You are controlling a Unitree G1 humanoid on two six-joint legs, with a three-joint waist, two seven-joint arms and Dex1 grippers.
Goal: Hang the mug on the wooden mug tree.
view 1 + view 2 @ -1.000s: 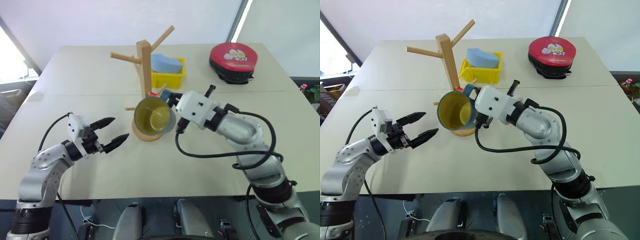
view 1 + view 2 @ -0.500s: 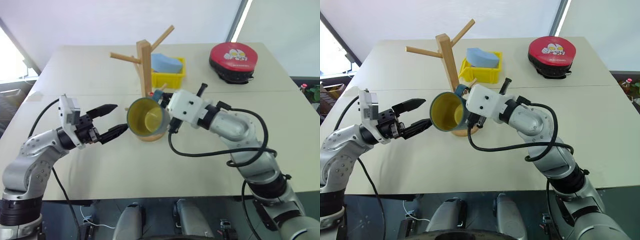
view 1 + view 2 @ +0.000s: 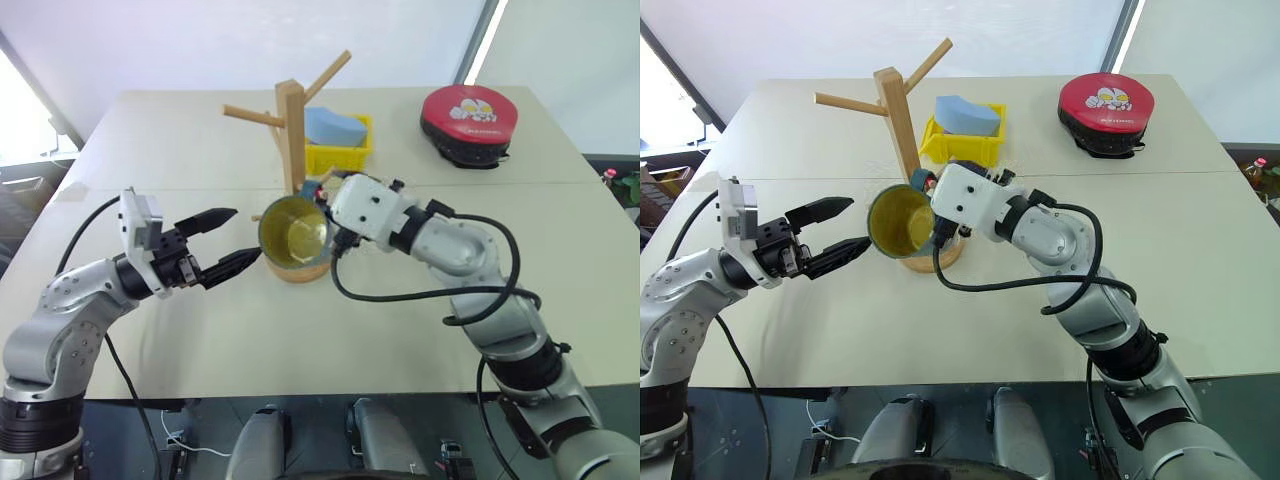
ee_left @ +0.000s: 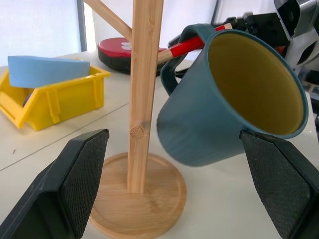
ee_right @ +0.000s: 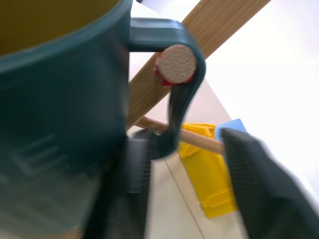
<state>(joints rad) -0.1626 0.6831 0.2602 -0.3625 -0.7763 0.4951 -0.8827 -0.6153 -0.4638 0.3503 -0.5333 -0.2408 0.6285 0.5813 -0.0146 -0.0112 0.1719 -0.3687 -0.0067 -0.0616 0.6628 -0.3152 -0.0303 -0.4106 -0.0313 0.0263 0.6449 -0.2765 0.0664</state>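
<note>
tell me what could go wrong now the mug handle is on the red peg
The mug hangs tilted with its handle over the red-tagged peg; it could slide off as support goes. The right gripper has open fingers either side of the handle and could snag it pulling back. The left gripper, open near the rim, could bump the mug or tip the wooden mug tree.

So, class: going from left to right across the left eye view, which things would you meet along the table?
Left gripper → mug → right gripper → red round case. The wooden mug tree and yellow bin overlap the mug's span, so they are left out.
</note>
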